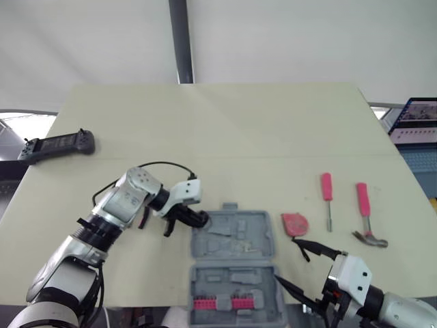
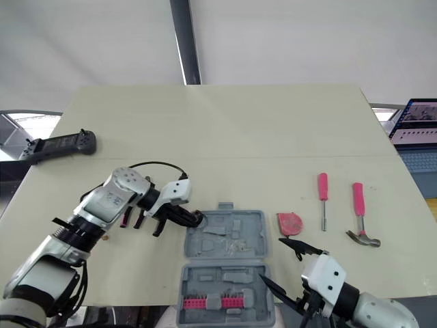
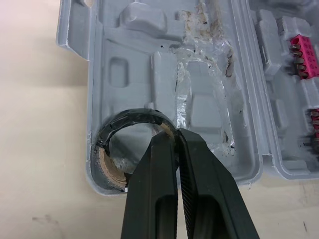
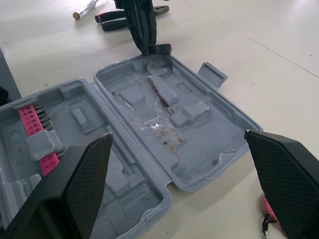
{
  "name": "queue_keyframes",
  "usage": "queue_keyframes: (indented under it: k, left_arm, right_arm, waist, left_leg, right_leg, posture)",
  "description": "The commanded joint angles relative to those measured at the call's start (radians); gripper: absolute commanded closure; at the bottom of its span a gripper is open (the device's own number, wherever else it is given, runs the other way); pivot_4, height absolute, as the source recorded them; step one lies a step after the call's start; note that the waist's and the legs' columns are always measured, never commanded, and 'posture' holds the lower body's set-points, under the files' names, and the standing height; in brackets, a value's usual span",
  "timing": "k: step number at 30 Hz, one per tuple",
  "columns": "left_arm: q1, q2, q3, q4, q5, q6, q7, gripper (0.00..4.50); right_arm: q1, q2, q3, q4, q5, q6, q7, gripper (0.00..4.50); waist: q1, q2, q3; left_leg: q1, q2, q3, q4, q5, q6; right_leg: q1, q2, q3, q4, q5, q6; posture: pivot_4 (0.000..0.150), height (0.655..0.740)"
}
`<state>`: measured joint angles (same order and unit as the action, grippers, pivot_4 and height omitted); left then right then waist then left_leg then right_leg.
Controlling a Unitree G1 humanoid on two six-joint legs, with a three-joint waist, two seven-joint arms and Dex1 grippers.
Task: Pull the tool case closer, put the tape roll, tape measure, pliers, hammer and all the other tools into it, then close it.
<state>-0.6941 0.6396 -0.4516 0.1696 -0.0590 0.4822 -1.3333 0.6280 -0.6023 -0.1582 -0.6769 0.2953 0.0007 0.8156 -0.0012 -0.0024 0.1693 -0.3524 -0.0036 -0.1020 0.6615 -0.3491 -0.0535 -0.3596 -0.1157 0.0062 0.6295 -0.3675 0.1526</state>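
Observation:
The grey tool case (image 1: 256,232) lies open at the table's front middle, with a pink bit holder (image 1: 218,303) in its near half. My left gripper (image 3: 175,133) is shut on the rim of the black tape roll (image 3: 134,115), which hangs above the far half's left corner pocket. My right gripper (image 1: 297,270) hangs open just right of the case, holding nothing. To the right lie the red tape measure (image 1: 295,224), a pink screwdriver (image 1: 327,198) and a pink-handled hammer (image 1: 365,215). Pink-handled pliers (image 2: 130,217) lie left of the case, partly behind my left arm.
A black controller (image 1: 58,145) rests at the table's far left edge. A laptop (image 1: 416,119) stands off the table at the right. The table's front edge runs just under the case's near half.

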Motion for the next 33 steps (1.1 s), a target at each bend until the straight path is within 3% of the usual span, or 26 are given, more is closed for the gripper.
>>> queue_keyframes:
  k: [1,18,22,26,33]
  left_arm:
    - [-0.007,-0.004,-0.002,-0.017,0.008,-0.003,-0.008,4.48]
    - [0.004,-0.001,-0.004,-0.015,0.027,-0.008,-0.016,4.48]
    - [0.001,-0.007,0.001,-0.011,0.030,-0.004,-0.001,3.14]
    - [-0.008,-0.007,0.010,-0.021,0.025,0.019,0.004,1.21]
    - [0.002,-0.001,0.104,-0.118,-0.068,0.140,0.020,1.21]
  right_arm:
    - [0.015,0.006,-0.013,-0.044,0.007,-0.014,-0.015,0.00]
    - [0.010,0.003,-0.014,-0.045,0.002,-0.007,-0.021,0.00]
    - [0.011,0.003,-0.014,-0.047,0.001,-0.006,-0.022,0.00]
    - [0.010,0.002,-0.013,-0.046,0.002,-0.004,-0.022,0.00]
    - [0.005,0.001,-0.011,-0.039,0.002,-0.008,-0.019,0.00]
  waist:
    - [0.000,0.000,0.000]
    - [0.000,0.000,0.000]
    - [0.000,0.000,0.000]
    - [0.000,0.000,0.000]
    - [0.000,0.000,0.000]
  left_leg:
    - [0.000,0.000,0.000,0.000,0.000,0.000]
    - [0.000,0.000,0.000,0.000,0.000,0.000]
    - [0.000,0.000,0.000,0.000,0.000,0.000]
    - [0.000,0.000,0.000,0.000,0.000,0.000]
    - [0.000,0.000,0.000,0.000,0.000,0.000]
  right_leg:
    - [0.000,0.000,0.000,0.000,0.000,0.000]
    - [0.000,0.000,0.000,0.000,0.000,0.000]
    - [0.000,0.000,0.000,0.000,0.000,0.000]
    - [0.000,0.000,0.000,0.000,0.000,0.000]
    - [0.000,0.000,0.000,0.000,0.000,0.000]
  posture:
    - [0.150,0.7400]
    - [0.150,0.7400]
    - [0.150,0.7400]
    - [0.150,0.7400]
    - [0.150,0.7400]
